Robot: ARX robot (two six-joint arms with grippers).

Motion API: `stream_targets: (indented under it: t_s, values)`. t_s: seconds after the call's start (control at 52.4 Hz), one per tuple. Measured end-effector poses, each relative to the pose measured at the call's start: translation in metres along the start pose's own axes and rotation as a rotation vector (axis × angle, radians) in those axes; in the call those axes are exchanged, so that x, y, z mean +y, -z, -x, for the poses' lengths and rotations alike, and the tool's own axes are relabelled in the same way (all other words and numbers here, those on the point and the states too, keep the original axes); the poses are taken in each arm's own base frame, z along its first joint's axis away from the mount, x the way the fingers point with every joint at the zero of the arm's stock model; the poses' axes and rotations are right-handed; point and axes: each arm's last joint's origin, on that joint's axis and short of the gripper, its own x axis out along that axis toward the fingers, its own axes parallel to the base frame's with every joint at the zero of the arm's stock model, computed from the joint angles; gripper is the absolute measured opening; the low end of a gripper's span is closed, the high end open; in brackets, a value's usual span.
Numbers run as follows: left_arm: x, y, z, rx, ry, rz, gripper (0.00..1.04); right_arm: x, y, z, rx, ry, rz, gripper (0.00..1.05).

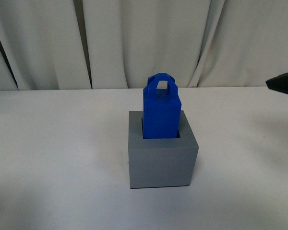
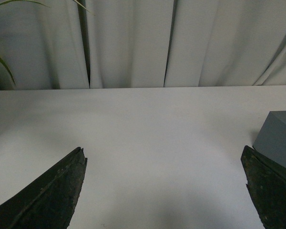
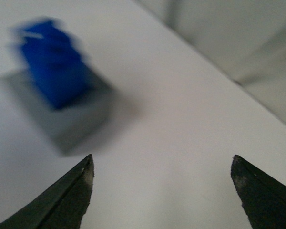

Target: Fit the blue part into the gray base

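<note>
The right pincer point(image 3: 162, 191) has its two dark fingers point(image 3: 69, 198) spread wide apart, with nothing between them but bare white table point(image 3: 181, 124). Ahead of it and off to one side, heavily blurred in the right wrist view, stand the blue block point(image 3: 52, 67) and the gray cube point(image 3: 71, 126). Nothing lies between them and the pincer. In the front view only a dark pointed tip of this pincer shows at the right edge. It hangs above the table and well apart from the cube.

The left pincer point(image 2: 162, 191) is also spread wide and grips nothing, its fingers point(image 2: 52, 195) low over the table. Near one finger a corner of the gray cube point(image 2: 279, 140) comes into the left wrist view, with a sliver of blue at its top. The finger and the cube do not look to be touching.

In the front view the gray cube point(image 1: 163, 158) sits near the middle of the table point(image 1: 48, 143). The blue block point(image 1: 161, 112) stands upright in the square hollow in the cube's top. Its lower part is sunk inside, and its upper body and loop handle rise clear above the rim.

A pale curtain point(image 1: 134, 38) hangs behind the table. A thin green leaf point(image 2: 0, 62) shows at the edge of the left wrist view.
</note>
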Motion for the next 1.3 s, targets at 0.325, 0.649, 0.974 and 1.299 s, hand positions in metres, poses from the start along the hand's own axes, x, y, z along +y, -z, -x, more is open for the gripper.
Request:
stream_targets:
  t_s: [0.325, 0.649, 0.974, 1.299]
  values:
    - [0.0, 0.0, 0.0, 0.0, 0.001, 0.0, 0.99, 0.028, 0.055, 0.044, -0.339, 0.565, -0.432, 0.18]
    - [0.0, 0.0, 0.0, 0.0, 0.0, 0.0, 0.99, 0.061, 0.087, 0.065, -0.344, 0.558, -0.45, 0.02]
    - [0.0, 0.0, 0.0, 0.0, 0.0, 0.0, 0.99, 0.077, 0.101, 0.077, -0.341, 0.557, -0.452, 0.02]
    - [0.0, 0.0, 0.0, 0.0, 0.0, 0.0, 0.99, 0.091, 0.115, 0.085, -0.347, 0.558, -0.451, 0.02]
